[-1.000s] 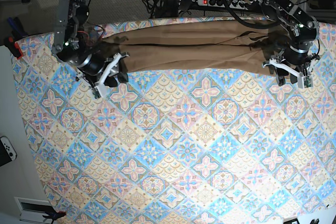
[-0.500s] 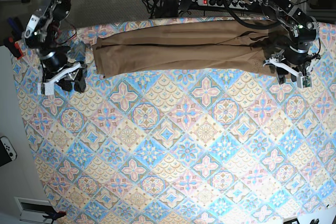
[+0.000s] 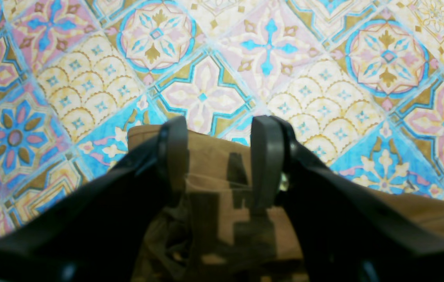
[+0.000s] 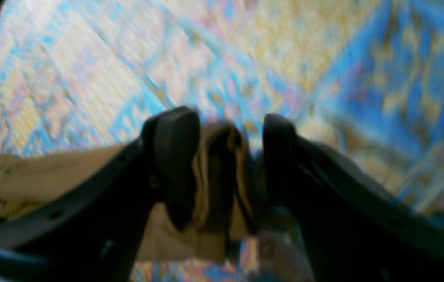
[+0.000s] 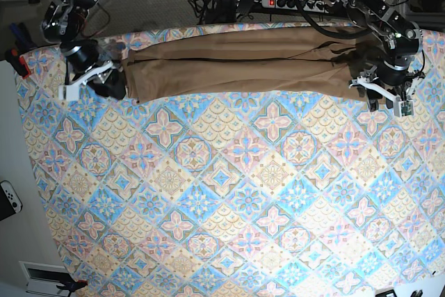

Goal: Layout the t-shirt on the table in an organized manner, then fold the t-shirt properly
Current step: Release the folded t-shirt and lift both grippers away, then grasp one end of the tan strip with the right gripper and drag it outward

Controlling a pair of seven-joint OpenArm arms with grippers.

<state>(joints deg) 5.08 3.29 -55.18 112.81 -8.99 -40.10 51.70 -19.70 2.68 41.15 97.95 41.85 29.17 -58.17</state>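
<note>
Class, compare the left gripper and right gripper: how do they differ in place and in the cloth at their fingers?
The left gripper is at the base-view right end of the t-shirt, the right gripper at its left end. Cloth lies flat under the left gripper; a bunched fold stands between the right gripper's fingers. Both have jaws apart.

Right gripper [image 4: 226, 156] fingers parted, t-shirt [image 4: 218, 176] fold between; table [image 4: 284, 47] blurred
</note>
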